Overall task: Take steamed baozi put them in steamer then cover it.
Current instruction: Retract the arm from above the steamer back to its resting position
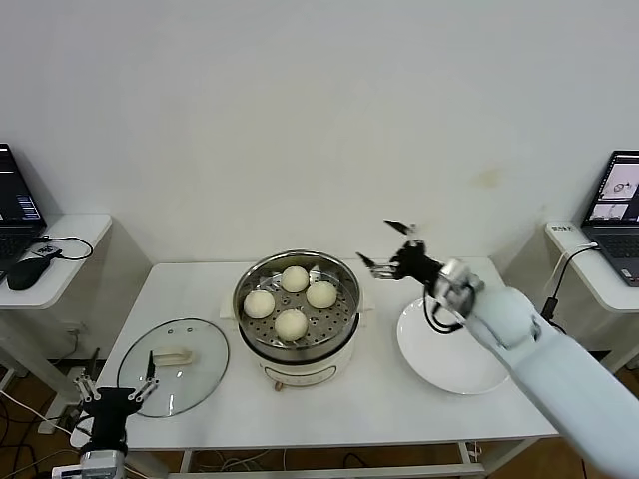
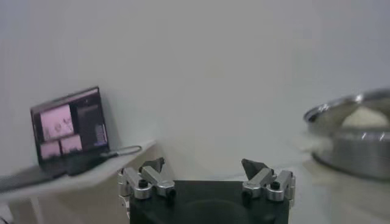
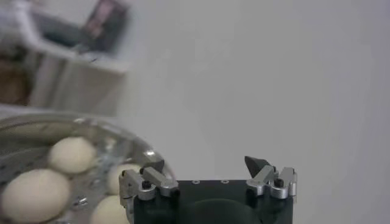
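The right gripper point(image 1: 390, 245) is up in the air, just beside the right rim of the round shiny steel steamer point(image 1: 298, 339) on its cream-white base. Its two black fingers are spread wide apart and hold nothing. In the right wrist view the same gripper point(image 3: 207, 167) has only bare wall between its fingertips, and the steamer point(image 3: 143, 149) sits close by, off to one side.

Four small round cream-white buns point(image 1: 291, 324) lie inside the steamer on the tray with little holes. They sit close together. All four of the buns point(image 3: 72, 154) show in the right wrist view.

Under the white right arm lies a flat round white plate point(image 1: 429, 359), near the steamer, with nothing on it.

The left gripper point(image 1: 113, 385) is up in the air at the front left edge of the white table point(image 1: 349, 404). Its fingers are open too, and hold nothing. In the left wrist view the gripper point(image 2: 207, 167) points at the wall, with the steamer point(image 2: 347, 143) far off.

The round clear glass lid point(image 1: 210, 374) with a cream-white handle lies flat on the table, left of the steamer and just beyond the left gripper. The steamer is not covered.

There is bare table in front of the steamer and the plate.
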